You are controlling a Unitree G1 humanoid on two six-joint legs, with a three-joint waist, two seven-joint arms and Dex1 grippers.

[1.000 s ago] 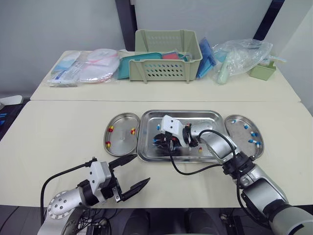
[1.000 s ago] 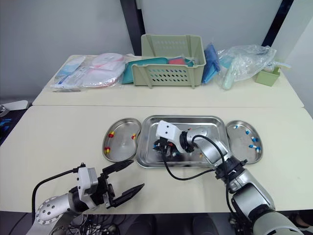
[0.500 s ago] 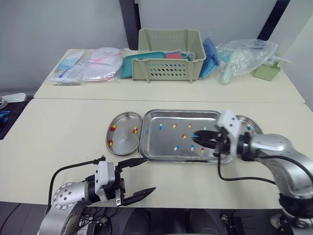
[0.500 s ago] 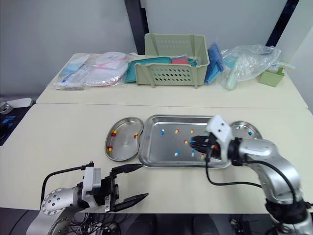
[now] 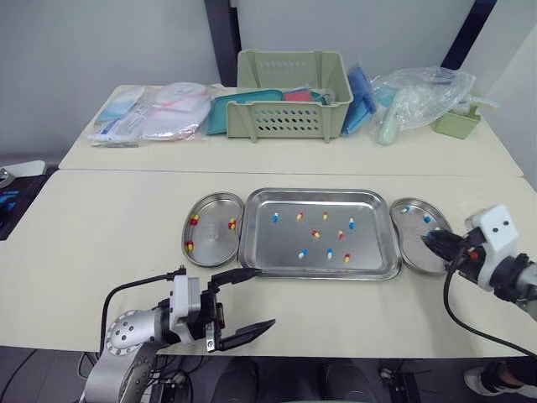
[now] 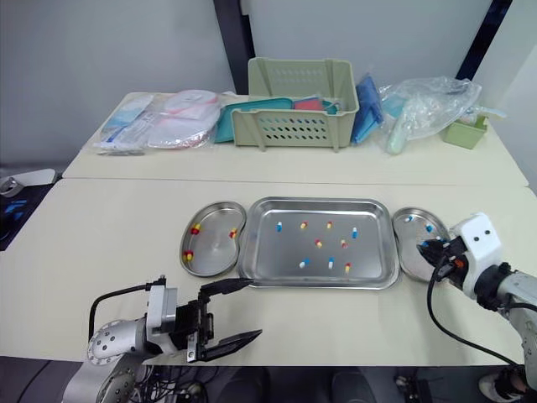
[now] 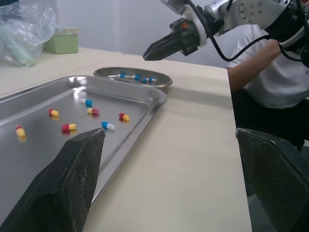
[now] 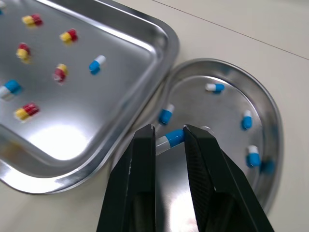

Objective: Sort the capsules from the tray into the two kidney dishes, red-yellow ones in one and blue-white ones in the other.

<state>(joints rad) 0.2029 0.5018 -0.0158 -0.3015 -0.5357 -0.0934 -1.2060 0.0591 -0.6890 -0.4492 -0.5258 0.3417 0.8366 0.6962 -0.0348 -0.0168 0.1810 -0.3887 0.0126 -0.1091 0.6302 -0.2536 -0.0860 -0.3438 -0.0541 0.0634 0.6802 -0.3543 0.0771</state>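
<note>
Pale surface [image 5: 101, 227] carries the tray [image 5: 317, 270]. Right end effector [image 8: 169, 131] pinches a blue-white capsule [image 8: 170, 139], long axis across the fingers, directly above the right kidney dish [image 8: 227, 159]. Left end effector [image 5: 263, 297] hangs wide open, well apart.

Medical lab: steel kidney dishes [image 5: 211, 243], packaged supplies [image 5: 155, 117].

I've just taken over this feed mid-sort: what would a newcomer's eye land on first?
The right gripper, jaws shut on a blue-white capsule, is poised over the right kidney dish, which already holds several blue-white ones. Next come the steel tray in the middle, with loose capsules of both colours, and the left gripper, wide open near the front edge of the table.
</note>
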